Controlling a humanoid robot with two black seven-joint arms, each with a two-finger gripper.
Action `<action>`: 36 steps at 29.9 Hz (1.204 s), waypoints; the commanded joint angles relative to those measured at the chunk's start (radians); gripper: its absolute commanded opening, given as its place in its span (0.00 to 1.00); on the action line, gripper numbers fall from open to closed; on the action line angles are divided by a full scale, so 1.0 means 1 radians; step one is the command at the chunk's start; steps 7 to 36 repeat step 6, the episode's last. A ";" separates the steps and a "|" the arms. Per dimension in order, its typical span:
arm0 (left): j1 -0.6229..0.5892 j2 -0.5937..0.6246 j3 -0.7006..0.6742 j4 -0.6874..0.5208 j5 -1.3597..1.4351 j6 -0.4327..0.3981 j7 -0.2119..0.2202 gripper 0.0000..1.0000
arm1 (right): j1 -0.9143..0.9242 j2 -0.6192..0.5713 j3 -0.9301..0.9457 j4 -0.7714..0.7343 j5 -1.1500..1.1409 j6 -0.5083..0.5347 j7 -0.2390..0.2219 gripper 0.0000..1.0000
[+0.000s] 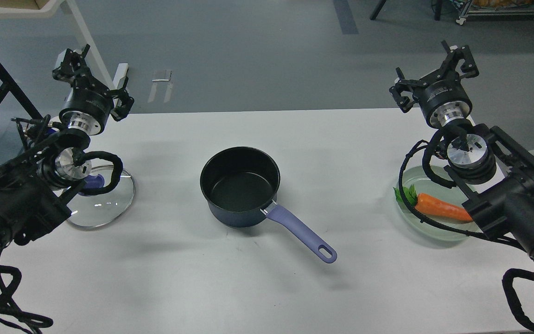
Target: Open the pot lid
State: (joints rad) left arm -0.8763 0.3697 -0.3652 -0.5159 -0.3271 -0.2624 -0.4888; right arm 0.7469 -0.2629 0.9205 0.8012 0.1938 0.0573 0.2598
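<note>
Currently the pot (239, 185) is sitting uncovered near the middle of the white counter (295, 134), its black interior showing and nothing visible inside it. Its long purple handle (300, 233) is running from the rim toward the near right, ending in a loop hole. The lid (104, 202) is lying flat on the counter well to the left of the pot, apart from it, partly hidden under the left arm; its purple knob (93, 182) is showing just beside the arm's cable. Judged from this layout, the opening step is looking complete. The left tool (92, 83) is hanging above the far left edge of the counter, beyond the lid, with its fingers standing apart and gripping nothing. The right tool (436, 69) is hanging past the far right edge, likewise spread and empty. The left arm is plainly the nearer to the lid, which is lying toward the robot from that tool; the right arm is well apart from both lid and pot. On the right, a pale green plate (436, 232) is carrying a carrot (443, 207) with green leaves, partly under the right arm. Nothing is standing between the pot and the lid. Any sweep of the right arm toward the pot would be risking the plate.
</note>
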 commanded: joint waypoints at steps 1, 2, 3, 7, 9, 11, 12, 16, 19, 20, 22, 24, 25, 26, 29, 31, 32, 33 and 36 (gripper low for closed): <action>0.000 0.002 -0.009 -0.024 -0.003 0.012 0.000 1.00 | -0.026 0.001 0.000 0.000 0.001 0.001 0.006 1.00; 0.000 0.005 -0.009 -0.029 -0.003 0.018 0.000 1.00 | -0.034 0.001 0.000 0.000 0.001 0.001 0.006 1.00; 0.002 0.006 -0.008 -0.030 -0.003 0.028 0.000 1.00 | -0.043 0.001 0.000 0.001 0.001 0.003 0.006 1.00; 0.006 0.006 -0.008 -0.030 -0.003 0.069 0.000 1.00 | -0.052 -0.001 0.001 0.001 0.001 0.003 0.007 1.00; 0.006 0.006 -0.008 -0.030 -0.003 0.069 0.000 1.00 | -0.052 -0.001 0.001 0.001 0.001 0.003 0.007 1.00; 0.006 0.006 -0.008 -0.030 -0.003 0.069 0.000 1.00 | -0.052 -0.001 0.001 0.001 0.001 0.003 0.007 1.00; 0.006 0.006 -0.008 -0.030 -0.003 0.069 0.000 1.00 | -0.052 -0.001 0.001 0.001 0.001 0.003 0.007 1.00; 0.006 0.006 -0.008 -0.030 -0.003 0.069 0.000 1.00 | -0.052 -0.001 0.001 0.001 0.001 0.003 0.007 1.00; 0.006 0.006 -0.008 -0.030 -0.003 0.069 0.000 1.00 | -0.052 -0.001 0.001 0.001 0.001 0.003 0.007 1.00; 0.006 0.006 -0.008 -0.030 -0.003 0.069 0.000 1.00 | -0.052 -0.001 0.001 0.001 0.001 0.003 0.007 1.00; 0.006 0.006 -0.008 -0.030 -0.003 0.069 0.000 1.00 | -0.052 -0.001 0.001 0.001 0.001 0.003 0.007 1.00; 0.006 0.006 -0.008 -0.030 -0.003 0.069 0.000 1.00 | -0.052 -0.001 0.001 0.001 0.001 0.003 0.007 1.00; 0.006 0.006 -0.008 -0.030 -0.003 0.069 0.000 1.00 | -0.052 -0.001 0.001 0.001 0.001 0.003 0.007 1.00; 0.006 0.006 -0.008 -0.030 -0.003 0.069 0.000 1.00 | -0.052 -0.001 0.001 0.001 0.001 0.003 0.007 1.00; 0.006 0.006 -0.008 -0.030 -0.003 0.069 0.000 1.00 | -0.052 -0.001 0.001 0.001 0.001 0.003 0.007 1.00; 0.006 0.006 -0.008 -0.030 -0.003 0.069 0.000 1.00 | -0.052 -0.001 0.001 0.001 0.001 0.003 0.007 1.00; 0.006 0.006 -0.008 -0.030 -0.003 0.069 0.000 1.00 | -0.052 -0.001 0.001 0.001 0.001 0.003 0.007 1.00; 0.006 0.006 -0.008 -0.030 -0.003 0.069 0.000 1.00 | -0.052 -0.001 0.001 0.001 0.001 0.003 0.007 1.00; 0.006 0.006 -0.008 -0.030 -0.003 0.069 0.000 1.00 | -0.052 -0.001 0.001 0.001 0.001 0.003 0.007 1.00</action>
